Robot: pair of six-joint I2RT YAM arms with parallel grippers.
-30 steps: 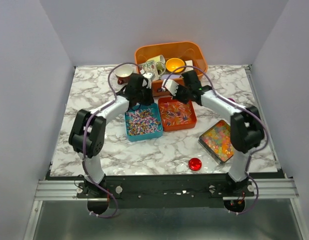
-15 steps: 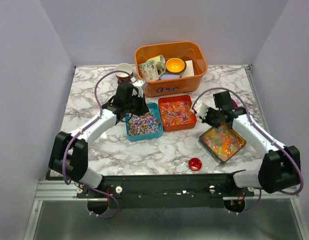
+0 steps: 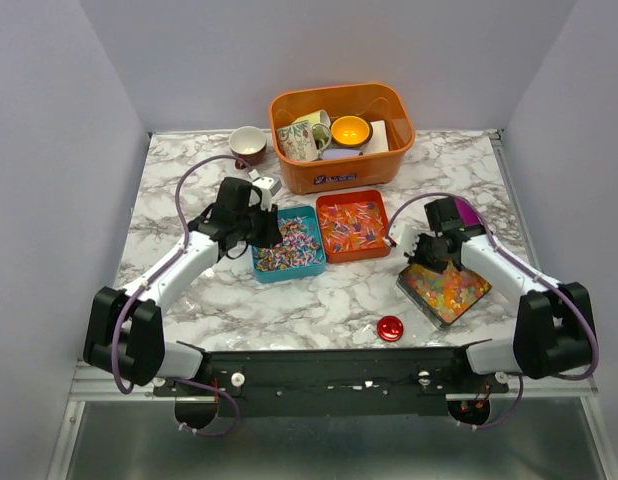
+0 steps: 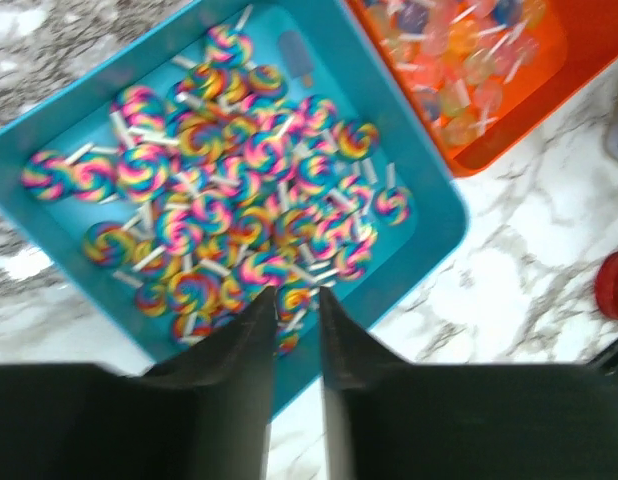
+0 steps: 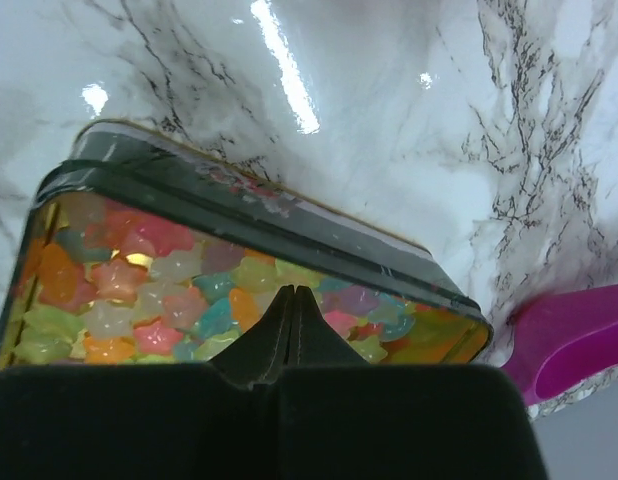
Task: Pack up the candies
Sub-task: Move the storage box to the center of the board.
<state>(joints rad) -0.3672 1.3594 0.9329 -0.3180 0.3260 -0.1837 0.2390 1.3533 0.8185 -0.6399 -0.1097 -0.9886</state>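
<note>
One small round red lid (image 3: 390, 327) lies nearest on the white marble table (image 3: 319, 300), on its own. Just beyond it to the right sits a dark rectangular metal tin (image 5: 269, 220), turned at an angle and filled with glossy star-shaped jelly candies (image 5: 139, 280) in yellow, orange, green and pink. The right arm bends out at its elbow by the table's right edge and reaches back in over the tin's far-left corner, where the right claw (image 5: 294, 297) hangs with its fingers pressed together and nothing held. One purple plastic scoop (image 5: 579, 335) lies just beyond the tin. Farther in, at mid-table, two square trays stand side by side, touching. The teal plastic tray (image 4: 319, 60) on the left holds a heap of rainbow-swirl lollipop candies (image 4: 239, 200), and the orange plastic tray (image 4: 549, 90) holds small coloured candies (image 4: 459, 60) on white sticks. The left arm stretches forward and rightward from its base, and the left claw (image 4: 297, 300) hangs above one rim of the teal tray with only a narrow gap between its fingers, gripping nothing. At the far edge stands one orange plastic tub (image 3: 339, 172) holding a patterned mug (image 3: 304, 133) and an orange bowl (image 3: 350, 130), with one small pale cup (image 3: 247, 143) to its left.
</note>
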